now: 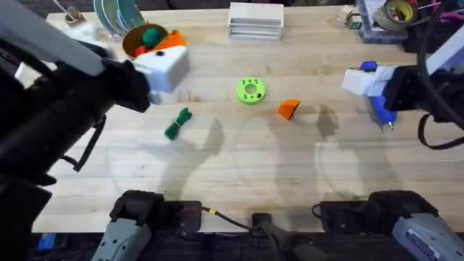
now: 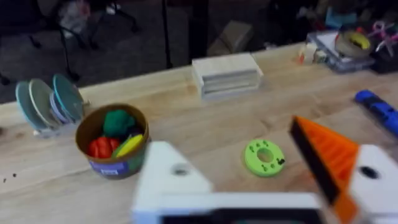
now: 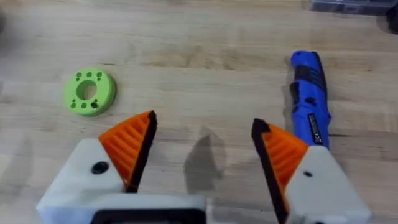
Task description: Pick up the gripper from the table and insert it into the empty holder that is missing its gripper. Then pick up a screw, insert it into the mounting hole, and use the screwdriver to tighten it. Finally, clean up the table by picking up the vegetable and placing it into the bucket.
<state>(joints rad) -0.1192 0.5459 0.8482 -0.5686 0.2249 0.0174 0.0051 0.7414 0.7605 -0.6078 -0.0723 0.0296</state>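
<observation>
The orange tip [image 1: 288, 109] lies loose on the wooden surface [image 1: 239, 167], right of centre in the overhead view, just right of a green disc [image 1: 251, 90].

The left hand [image 2: 261, 186] hovers at the upper left of the overhead view, its fingers spread wide and empty. One finger [image 2: 326, 155] carries an orange pad. The other is the bare white mount [image 2: 168, 174].

The right hand [image 3: 202, 149] hovers at the right edge, also wide and empty, above the blue screwdriver [image 1: 378, 105].

The green leafy toy [image 1: 176, 124] lies left of centre. The can [image 1: 145, 40], already containing toys, stands at the upper left.
</observation>
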